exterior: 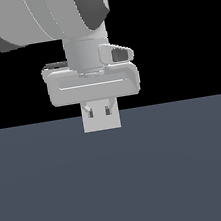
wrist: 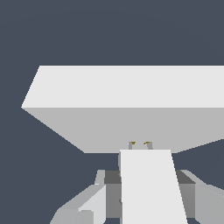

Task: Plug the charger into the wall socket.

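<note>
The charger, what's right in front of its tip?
The wall socket stands there, a big pale plate. Two tiny yellowish prongs at the tip of the charger meet its face. The socket's holes are hidden behind them. The fingers grip the charger's sides.

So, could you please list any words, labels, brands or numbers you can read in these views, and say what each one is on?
None: no text shows in either view.
The charger, the socket and the tool have plain, unmarked faces.
The only marks are two small yellowish spots where charger meets socket, not writing.
</note>
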Controlling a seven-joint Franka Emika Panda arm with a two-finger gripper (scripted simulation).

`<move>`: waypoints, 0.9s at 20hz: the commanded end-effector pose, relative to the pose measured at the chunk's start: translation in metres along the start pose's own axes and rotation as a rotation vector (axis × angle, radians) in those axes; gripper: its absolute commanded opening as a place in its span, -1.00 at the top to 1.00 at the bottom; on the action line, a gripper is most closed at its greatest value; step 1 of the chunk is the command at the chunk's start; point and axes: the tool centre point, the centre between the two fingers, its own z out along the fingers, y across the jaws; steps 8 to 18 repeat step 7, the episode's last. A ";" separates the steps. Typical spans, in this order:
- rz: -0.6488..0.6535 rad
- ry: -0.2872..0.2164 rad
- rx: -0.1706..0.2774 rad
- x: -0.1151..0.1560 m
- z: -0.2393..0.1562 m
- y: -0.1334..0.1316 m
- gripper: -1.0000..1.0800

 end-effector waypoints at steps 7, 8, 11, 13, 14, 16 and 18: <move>0.001 0.000 0.000 0.007 0.004 0.000 1.00; 0.001 0.000 0.000 0.007 0.004 0.000 1.00; 0.001 0.000 0.000 0.007 0.004 0.000 1.00; 0.001 0.000 0.000 0.007 0.004 0.000 1.00; 0.001 0.000 0.000 0.007 0.004 0.000 1.00; 0.001 0.000 0.000 0.007 0.004 0.000 1.00; 0.001 0.000 0.000 0.007 0.004 0.000 1.00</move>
